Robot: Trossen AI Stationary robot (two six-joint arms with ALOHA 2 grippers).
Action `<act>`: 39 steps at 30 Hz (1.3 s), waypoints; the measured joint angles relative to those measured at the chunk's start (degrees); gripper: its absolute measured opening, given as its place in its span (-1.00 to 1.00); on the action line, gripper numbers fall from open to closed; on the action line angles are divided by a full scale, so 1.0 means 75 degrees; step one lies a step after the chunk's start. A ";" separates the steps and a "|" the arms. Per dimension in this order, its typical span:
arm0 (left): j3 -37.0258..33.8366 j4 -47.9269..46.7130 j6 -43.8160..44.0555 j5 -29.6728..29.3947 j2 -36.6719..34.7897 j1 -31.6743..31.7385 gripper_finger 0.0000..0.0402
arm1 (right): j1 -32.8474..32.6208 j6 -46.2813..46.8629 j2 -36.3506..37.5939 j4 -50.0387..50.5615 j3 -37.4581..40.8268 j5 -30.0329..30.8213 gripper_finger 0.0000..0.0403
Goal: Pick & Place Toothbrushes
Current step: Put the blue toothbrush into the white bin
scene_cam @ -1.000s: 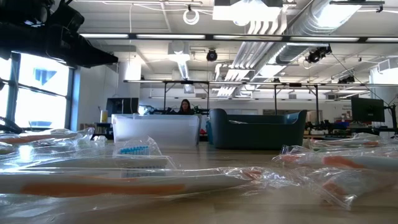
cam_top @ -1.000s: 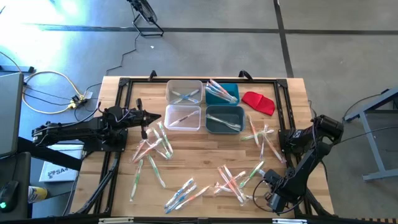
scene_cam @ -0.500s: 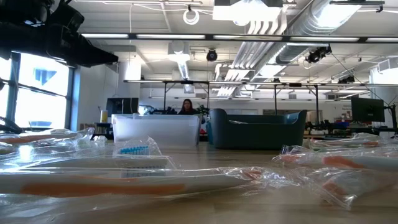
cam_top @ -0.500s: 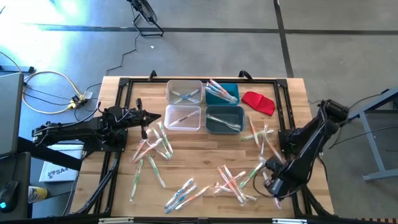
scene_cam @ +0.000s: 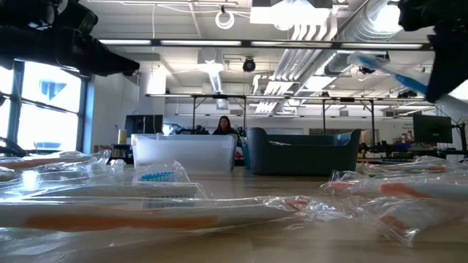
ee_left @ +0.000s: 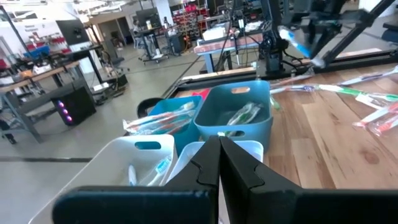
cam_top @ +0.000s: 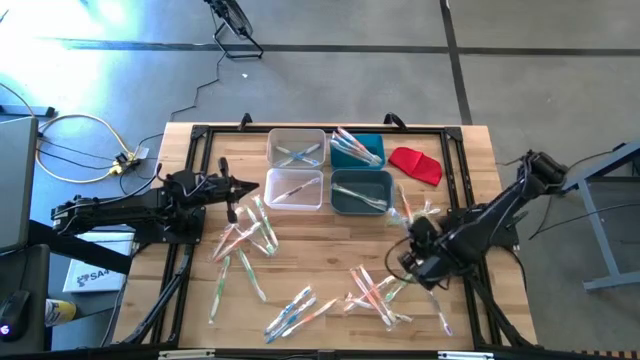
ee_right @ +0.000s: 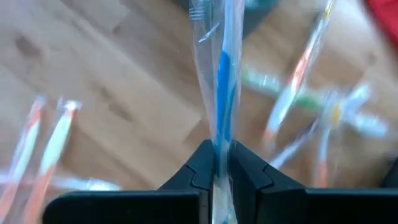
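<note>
My right claw (ee_right: 214, 163) pinches a wrapped blue toothbrush (ee_right: 222, 74), lifted above the table (cam_top: 330, 235) at 4 o'clock of the teal bin (cam_top: 361, 190). Left claw (cam_top: 234, 186) closed, empty, beside clear bins.

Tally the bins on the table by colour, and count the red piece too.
Whitish bins: 2, upper and lower in the high view
Blue bins: 2, upper and lower in the high view
Red cloth-like piece: 1
Total: 5
</note>
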State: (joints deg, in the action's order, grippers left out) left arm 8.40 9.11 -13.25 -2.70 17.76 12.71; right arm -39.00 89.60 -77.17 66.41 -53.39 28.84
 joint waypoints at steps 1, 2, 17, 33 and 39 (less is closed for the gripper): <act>0.0000 0.0043 -0.0002 -0.0003 0.0000 0.0000 -1.00 | 0.0162 -0.0265 0.0004 0.0004 0.0000 0.0038 -0.90; 0.0000 0.0062 -0.0005 -0.0009 -0.0003 0.0001 -1.00 | 0.0313 -0.0504 0.0009 0.0022 0.0000 0.0039 -0.90; -0.0003 0.0454 -0.0004 -0.1213 0.0000 0.0003 -1.00 | 0.1733 -0.3250 0.1415 0.0102 -0.0003 0.1260 -0.90; -0.0003 0.0392 0.0029 -0.1343 -0.0002 0.0003 -1.00 | 0.2104 -0.4240 0.3340 0.0428 0.0050 0.2252 -0.90; -0.0003 0.0366 0.0309 -0.1046 -0.0003 0.0003 -1.00 | 0.2104 -0.4160 0.4000 0.0078 0.0901 0.2429 -0.91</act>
State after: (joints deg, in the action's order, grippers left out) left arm 8.38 11.86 -10.94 -10.55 17.74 12.73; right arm -23.22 58.41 -47.16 66.99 -46.63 47.06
